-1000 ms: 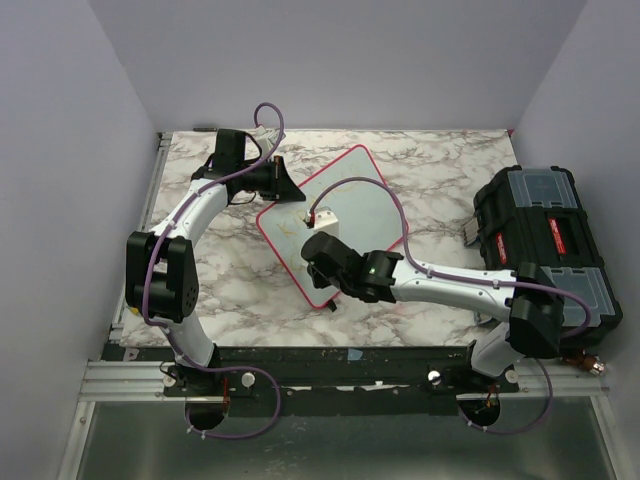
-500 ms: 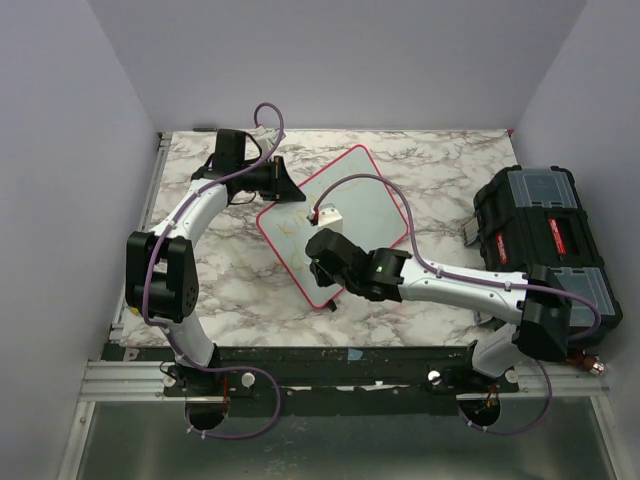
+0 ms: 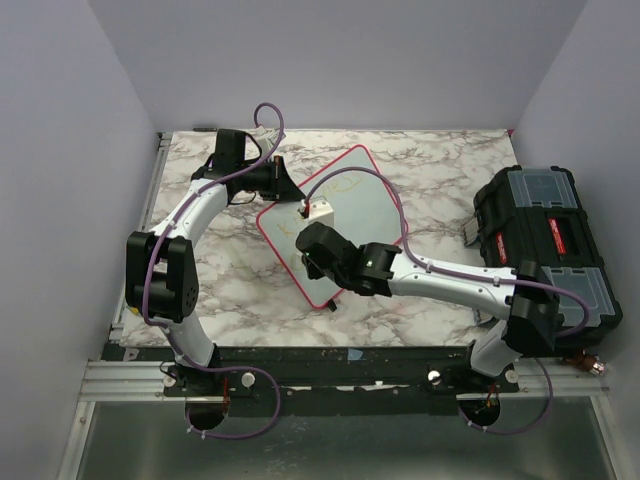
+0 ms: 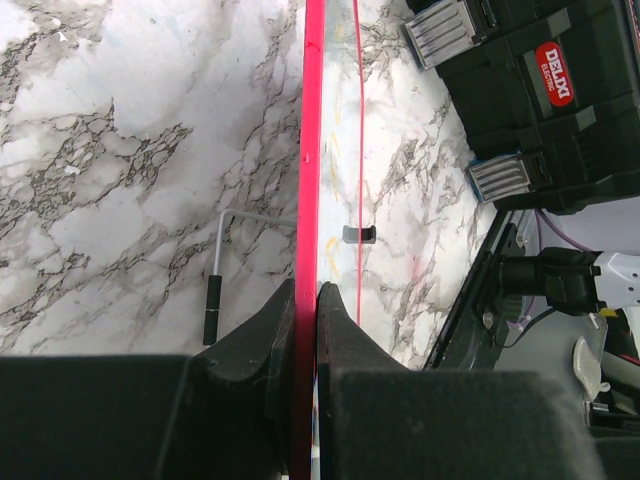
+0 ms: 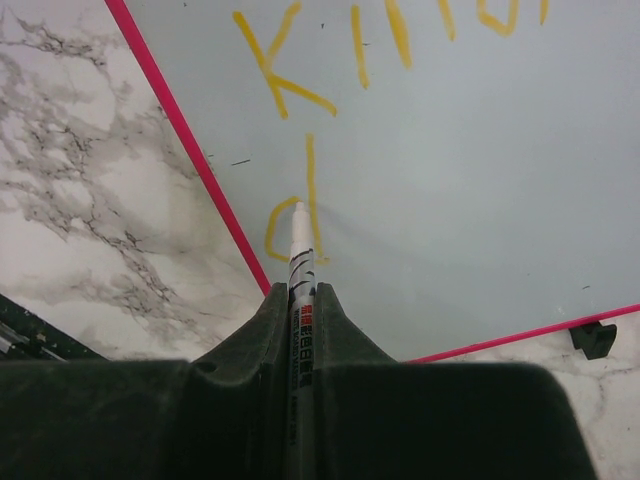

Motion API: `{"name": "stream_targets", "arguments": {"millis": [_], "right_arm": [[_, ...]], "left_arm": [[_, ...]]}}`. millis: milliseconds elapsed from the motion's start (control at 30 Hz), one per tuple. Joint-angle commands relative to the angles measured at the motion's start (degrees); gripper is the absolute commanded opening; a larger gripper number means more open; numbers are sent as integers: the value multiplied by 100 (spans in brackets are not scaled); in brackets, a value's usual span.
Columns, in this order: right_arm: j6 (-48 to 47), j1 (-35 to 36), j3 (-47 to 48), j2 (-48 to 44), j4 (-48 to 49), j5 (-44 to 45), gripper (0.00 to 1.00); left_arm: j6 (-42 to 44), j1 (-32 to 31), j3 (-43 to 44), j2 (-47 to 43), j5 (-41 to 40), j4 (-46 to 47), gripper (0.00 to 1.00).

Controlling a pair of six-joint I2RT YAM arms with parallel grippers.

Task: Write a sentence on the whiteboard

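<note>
The whiteboard, white with a pink-red frame, lies at an angle in the middle of the marble table. My left gripper is shut on its far left edge; the left wrist view shows the red frame edge-on between the jaws of the left gripper. My right gripper hovers over the board's left part, shut on a white marker whose tip touches the board. The sentence so written is a yellow line beginning with "K" and a "d" below it at the tip.
A black toolbox stands at the table's right side, also in the left wrist view. A small black-handled key lies on the marble beside the board. Black clips sit on the board's edge.
My right gripper has shifted up a little over the board with the marker. The left gripper has kept its hold on the board's edge.
</note>
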Motion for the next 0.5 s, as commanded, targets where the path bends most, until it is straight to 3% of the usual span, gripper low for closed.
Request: {"name": "stream_targets", "arguments": {"millis": [0, 467], "right_arm": [[-95, -21, 209, 201, 64, 312, 1], [-129, -33, 205, 387, 99, 488, 1]], "left_arm": [[585, -108, -119, -28, -451, -230, 0], [585, -108, -127, -21, -457, -229, 0]]}}
